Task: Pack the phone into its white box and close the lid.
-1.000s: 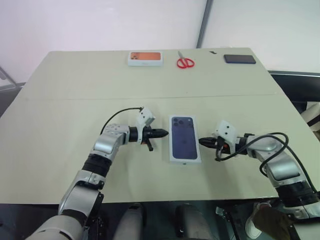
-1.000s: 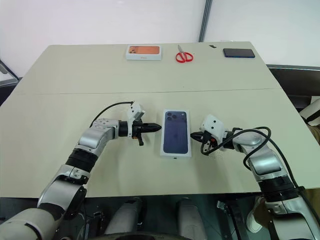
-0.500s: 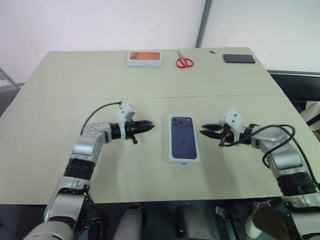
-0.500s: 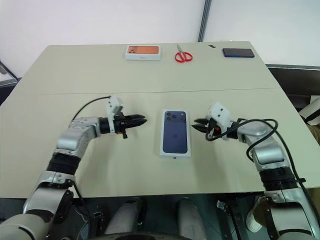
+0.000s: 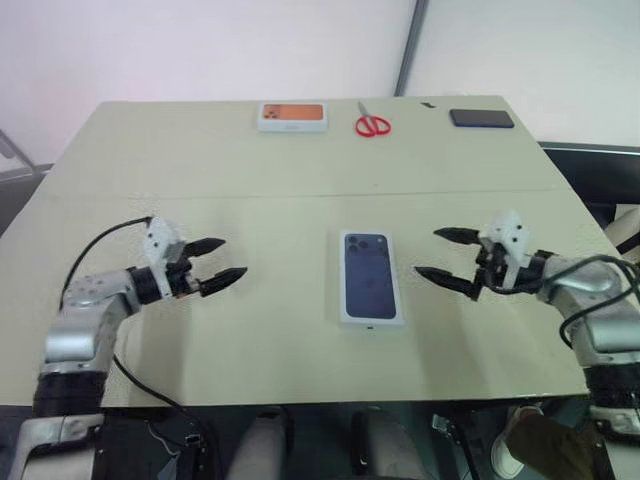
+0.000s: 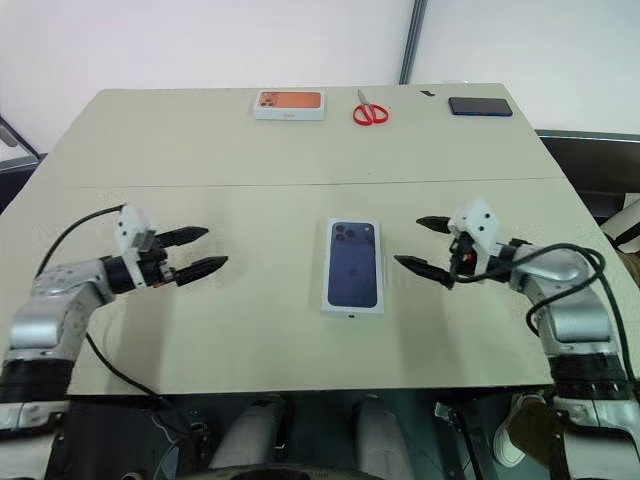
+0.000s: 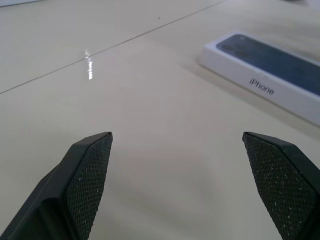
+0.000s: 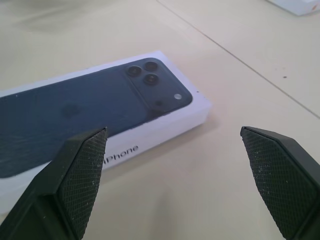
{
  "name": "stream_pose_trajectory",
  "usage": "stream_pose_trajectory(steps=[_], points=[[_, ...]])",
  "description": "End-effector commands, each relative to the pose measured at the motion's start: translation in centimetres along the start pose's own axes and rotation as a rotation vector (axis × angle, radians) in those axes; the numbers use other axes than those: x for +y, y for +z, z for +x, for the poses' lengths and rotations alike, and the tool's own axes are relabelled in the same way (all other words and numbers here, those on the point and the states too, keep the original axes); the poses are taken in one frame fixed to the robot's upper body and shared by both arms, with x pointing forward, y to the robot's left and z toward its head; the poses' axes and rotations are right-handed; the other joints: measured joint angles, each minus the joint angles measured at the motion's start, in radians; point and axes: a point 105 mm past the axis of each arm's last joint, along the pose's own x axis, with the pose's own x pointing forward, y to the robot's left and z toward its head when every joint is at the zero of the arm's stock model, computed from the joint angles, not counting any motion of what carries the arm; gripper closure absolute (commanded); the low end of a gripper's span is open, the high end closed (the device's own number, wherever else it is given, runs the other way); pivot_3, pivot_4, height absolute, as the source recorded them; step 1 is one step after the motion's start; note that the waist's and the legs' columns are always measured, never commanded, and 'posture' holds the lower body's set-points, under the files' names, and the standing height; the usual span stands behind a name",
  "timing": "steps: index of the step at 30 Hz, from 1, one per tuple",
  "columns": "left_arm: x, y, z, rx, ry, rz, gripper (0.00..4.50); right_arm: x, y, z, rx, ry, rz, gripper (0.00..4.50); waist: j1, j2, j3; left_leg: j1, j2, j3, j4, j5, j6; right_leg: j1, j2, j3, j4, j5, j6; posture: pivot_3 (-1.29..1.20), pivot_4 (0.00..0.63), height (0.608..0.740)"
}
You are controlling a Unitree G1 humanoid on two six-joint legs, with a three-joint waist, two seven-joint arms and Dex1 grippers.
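The white box (image 5: 372,319) lies closed in the middle of the table. Its lid (image 5: 370,276) is on top, with the dark blue phone print facing up. The phone itself is hidden. My left gripper (image 5: 232,256) hovers well to the left of the box, open and empty, pointing toward it. On the other side my right gripper (image 5: 428,252) is also open and empty, a short gap from the box's right side. In the right wrist view the lid (image 8: 75,115) lies just beyond the spread fingers (image 8: 82,165). The left wrist view has the box (image 7: 270,75) farther off.
Along the table's far edge lie a white box with an orange picture (image 5: 292,116), red scissors (image 5: 372,124) and a flat black phone (image 5: 481,118). A seam (image 5: 300,196) crosses the table behind the box. Cables hang from both wrists.
Both grippers went from shut to wide open. My left gripper drew far back to the left, away from the box. My right gripper moved a little to the right and up.
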Motion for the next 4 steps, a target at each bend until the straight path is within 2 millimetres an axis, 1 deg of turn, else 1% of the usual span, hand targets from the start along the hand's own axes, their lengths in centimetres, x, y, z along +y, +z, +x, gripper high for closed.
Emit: stream_pose_trajectory(steps=[1, 4], points=[[-0.09, 0.86, -1.53, -0.041, 0.036, 0.037, 0.12, 0.48, 0.38, -1.38, -0.002, 0.006, -0.04, 0.06, 0.0, 0.0, 0.0, 0.0, 0.0, 0.0, 0.0, 0.0, 0.0, 0.0, 0.0, 0.0, 0.0, 0.0, 0.0, 0.0, 0.15, 0.74], [-0.31, -0.09, -2.31, -0.003, 0.052, 0.025, 0.12, 0.95, -0.14, -1.87, 0.011, 0.017, -0.013, 0.06, 0.001, 0.0, 0.0, 0.0, 0.0, 0.0, 0.0, 0.0, 0.0, 0.0, -0.002, 0.0, 0.0, 0.0, 0.0, 0.0, 0.15, 0.74]])
